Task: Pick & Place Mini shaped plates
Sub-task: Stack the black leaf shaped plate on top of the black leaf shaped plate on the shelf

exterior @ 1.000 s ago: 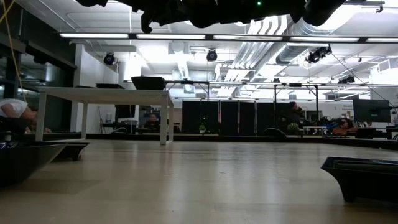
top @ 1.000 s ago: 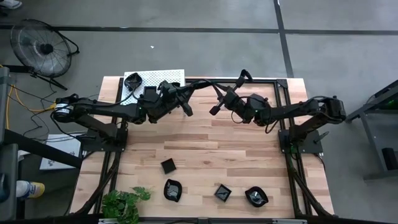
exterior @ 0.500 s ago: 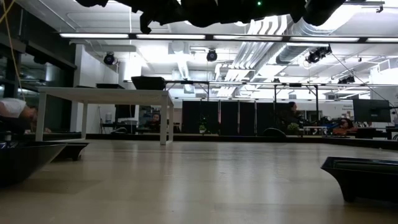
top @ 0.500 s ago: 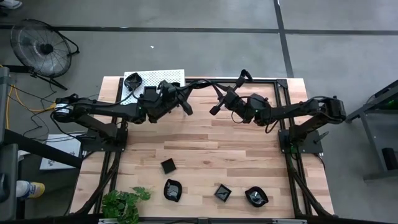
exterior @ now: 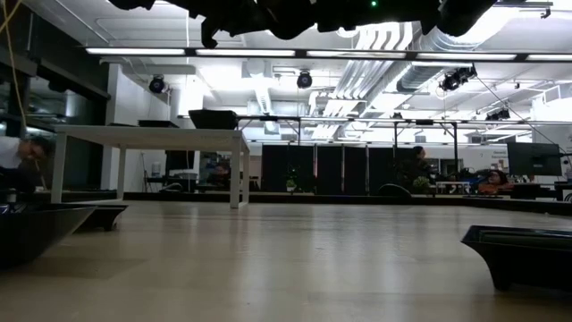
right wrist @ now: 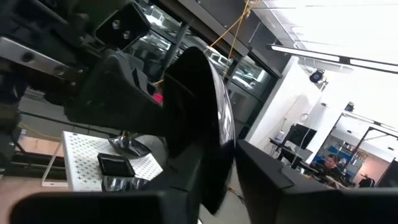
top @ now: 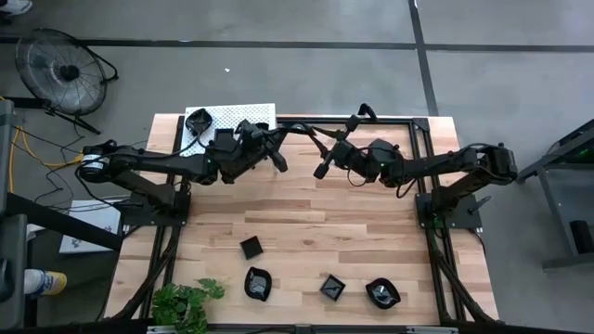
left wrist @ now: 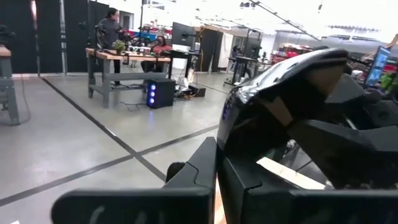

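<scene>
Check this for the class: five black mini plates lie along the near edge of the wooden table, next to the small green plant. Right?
Not quite. The high view shows four mini plates there, not five. They do lie along the table's near edge, by the green plant.

Illumination is even overhead ambient light; the table (top: 306,223) shows only faint shadows. In the low view, ceiling strip lights (exterior: 295,52) glare across the upper frame, with the foreground defocused. Both wrist views blur near objects.
</scene>
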{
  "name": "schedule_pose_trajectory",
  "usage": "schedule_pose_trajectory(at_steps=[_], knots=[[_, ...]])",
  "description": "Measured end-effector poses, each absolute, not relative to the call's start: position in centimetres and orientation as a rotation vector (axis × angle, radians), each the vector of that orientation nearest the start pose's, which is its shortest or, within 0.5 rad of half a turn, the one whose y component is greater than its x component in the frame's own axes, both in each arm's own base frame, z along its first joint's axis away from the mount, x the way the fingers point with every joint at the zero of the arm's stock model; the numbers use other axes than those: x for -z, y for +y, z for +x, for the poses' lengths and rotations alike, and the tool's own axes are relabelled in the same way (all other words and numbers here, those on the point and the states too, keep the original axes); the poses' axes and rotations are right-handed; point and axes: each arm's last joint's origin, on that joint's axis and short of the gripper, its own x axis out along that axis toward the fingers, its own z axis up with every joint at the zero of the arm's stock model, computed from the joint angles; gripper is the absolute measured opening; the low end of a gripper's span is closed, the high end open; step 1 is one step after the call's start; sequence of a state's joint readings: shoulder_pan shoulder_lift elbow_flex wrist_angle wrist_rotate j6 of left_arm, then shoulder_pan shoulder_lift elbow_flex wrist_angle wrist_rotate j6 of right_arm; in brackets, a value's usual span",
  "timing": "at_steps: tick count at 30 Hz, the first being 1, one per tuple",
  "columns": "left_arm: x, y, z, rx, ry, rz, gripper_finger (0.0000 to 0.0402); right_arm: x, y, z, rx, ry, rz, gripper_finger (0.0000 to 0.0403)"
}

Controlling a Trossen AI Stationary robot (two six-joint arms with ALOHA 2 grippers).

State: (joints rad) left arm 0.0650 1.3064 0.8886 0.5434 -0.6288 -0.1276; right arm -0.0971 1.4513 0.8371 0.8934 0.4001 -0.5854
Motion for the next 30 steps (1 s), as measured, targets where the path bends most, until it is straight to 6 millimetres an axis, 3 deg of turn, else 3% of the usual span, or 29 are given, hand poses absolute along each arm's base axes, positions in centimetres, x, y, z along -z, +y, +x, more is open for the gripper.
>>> schedule_pose_trajectory(at_steps=[6,13,24,30], knots=[[-32.7,3.6,28.6,-0.686,-0.167,-0.139,0.0,-30.2,-4.2,31.0,0.57,-0.131,-0.523,0.0148],[-33.7,3.7,27.5,-0.741,-0.171,-0.101,0.0,-30.5,-3.7,30.8,0.586,-0.149,-0.508,0.0197],[-36.4,5.5,21.3,-0.852,-0.109,-0.092,0.0,-33.2,-3.3,27.9,0.733,-0.111,-0.451,0.0216],[-36.8,6.2,17.4,-0.93,-0.065,-0.174,0.0,-33.8,-3.3,26.3,0.75,-0.056,-0.38,0.0217]])
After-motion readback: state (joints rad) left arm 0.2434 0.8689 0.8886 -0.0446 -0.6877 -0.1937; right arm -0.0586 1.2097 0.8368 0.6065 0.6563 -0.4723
